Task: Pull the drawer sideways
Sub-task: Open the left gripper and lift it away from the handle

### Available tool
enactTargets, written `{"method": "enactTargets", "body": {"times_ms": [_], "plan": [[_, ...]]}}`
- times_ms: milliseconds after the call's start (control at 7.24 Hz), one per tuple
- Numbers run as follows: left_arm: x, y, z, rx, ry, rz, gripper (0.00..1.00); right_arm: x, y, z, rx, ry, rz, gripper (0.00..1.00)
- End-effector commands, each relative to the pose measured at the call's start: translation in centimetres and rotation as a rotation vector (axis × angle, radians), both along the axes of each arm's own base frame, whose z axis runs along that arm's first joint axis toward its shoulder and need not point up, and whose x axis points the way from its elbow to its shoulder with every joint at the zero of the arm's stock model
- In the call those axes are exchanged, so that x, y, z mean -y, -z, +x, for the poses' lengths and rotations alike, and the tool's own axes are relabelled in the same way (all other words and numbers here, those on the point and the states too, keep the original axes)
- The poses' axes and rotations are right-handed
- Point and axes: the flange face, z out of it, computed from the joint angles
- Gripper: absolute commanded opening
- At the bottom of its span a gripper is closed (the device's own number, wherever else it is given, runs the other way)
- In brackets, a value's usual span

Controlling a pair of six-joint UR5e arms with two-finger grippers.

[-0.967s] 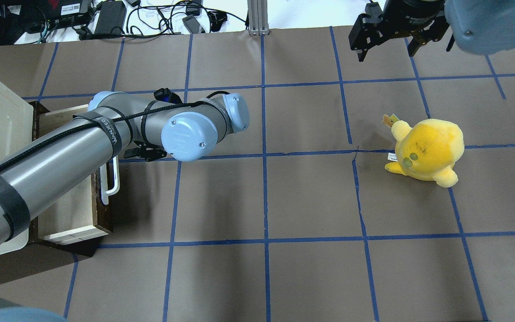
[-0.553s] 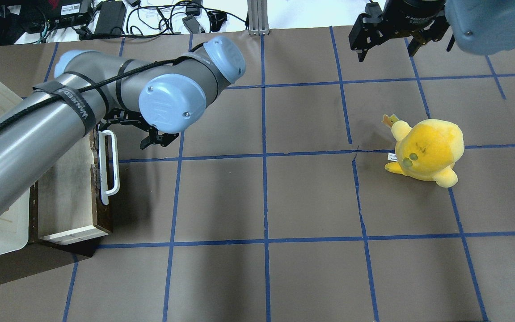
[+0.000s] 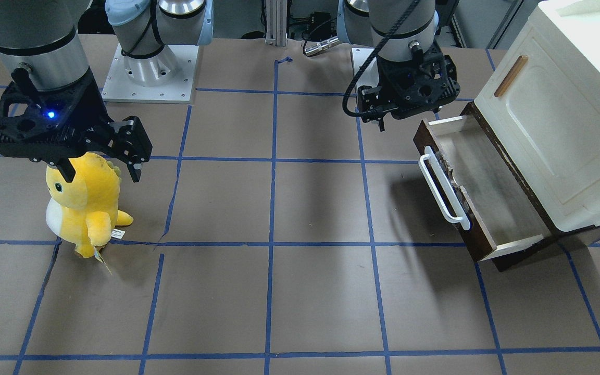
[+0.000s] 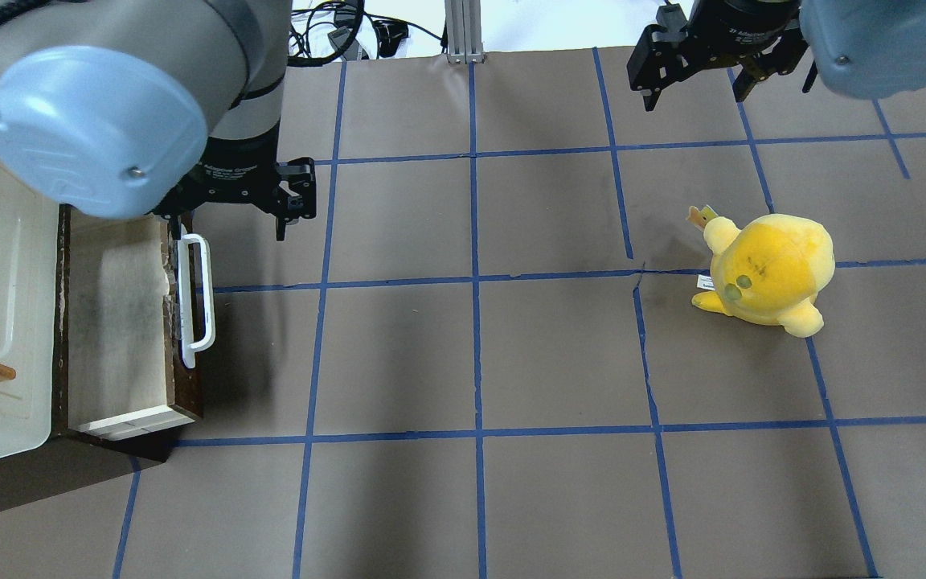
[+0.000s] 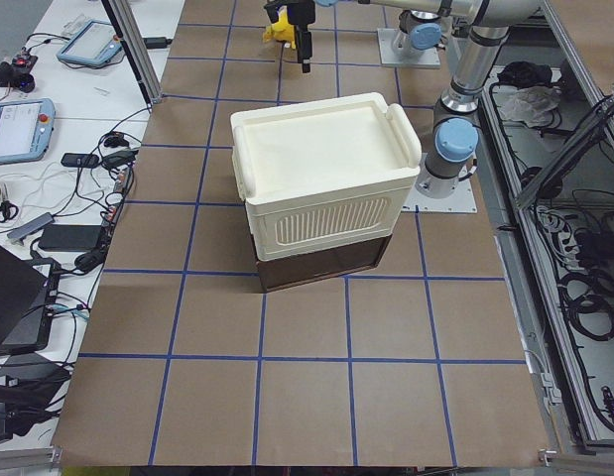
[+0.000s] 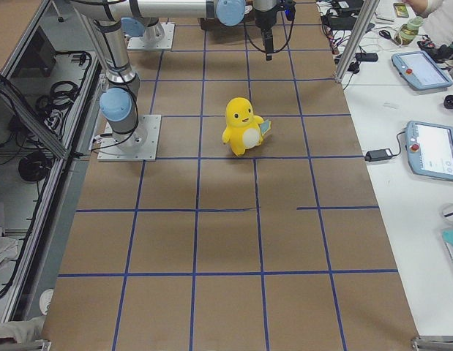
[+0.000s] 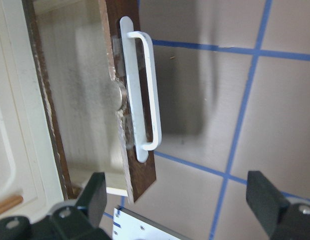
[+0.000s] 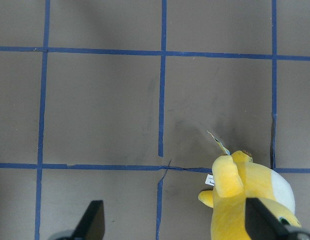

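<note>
The drawer (image 3: pixel 492 192) stands pulled out of the cream cabinet (image 3: pixel 555 114), with its dark brown front and long white bar handle (image 3: pixel 443 187) facing the table's middle. Its pale inside is bare. It also shows in the overhead view (image 4: pixel 117 322) with its handle (image 4: pixel 194 297), and in the left wrist view (image 7: pixel 79 90) with its handle (image 7: pixel 144 95). My left gripper (image 3: pixel 409 117) is open and empty. It hovers beside the drawer's end and clear of the handle, as the overhead view (image 4: pixel 230 201) shows. My right gripper (image 4: pixel 692 80) is open and empty, far from the drawer.
A yellow plush toy (image 4: pixel 768 269) stands on the right half of the table, below my right gripper (image 3: pixel 102 172). The cabinet door above the drawer has a small wooden handle (image 3: pixel 511 75). Blue tape lines grid the brown table top.
My left arm has swung up and away from the drawer handle, and the gripper has moved off toward the far side. The drawer has stayed open in place. The right arm has not moved.
</note>
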Motion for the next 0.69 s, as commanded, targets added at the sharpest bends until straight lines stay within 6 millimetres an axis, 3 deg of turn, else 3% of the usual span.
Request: {"method": "enactTargets", "body": {"times_ms": [0,138,553], "plan": [[1.5,-0.3,2.9,-0.176,-0.054,-0.028,1.0,0.0,0.0,0.0,0.0,0.0,0.0,1.0],[2.0,-0.7,3.9,-0.18,-0.035,-0.055,1.0,0.0,0.0,0.0,0.0,0.0,0.0,1.0],[1.7,-1.6,4.2,-0.182,-0.004,-0.069,1.0,0.0,0.0,0.0,0.001,0.0,0.0,1.0]]}}
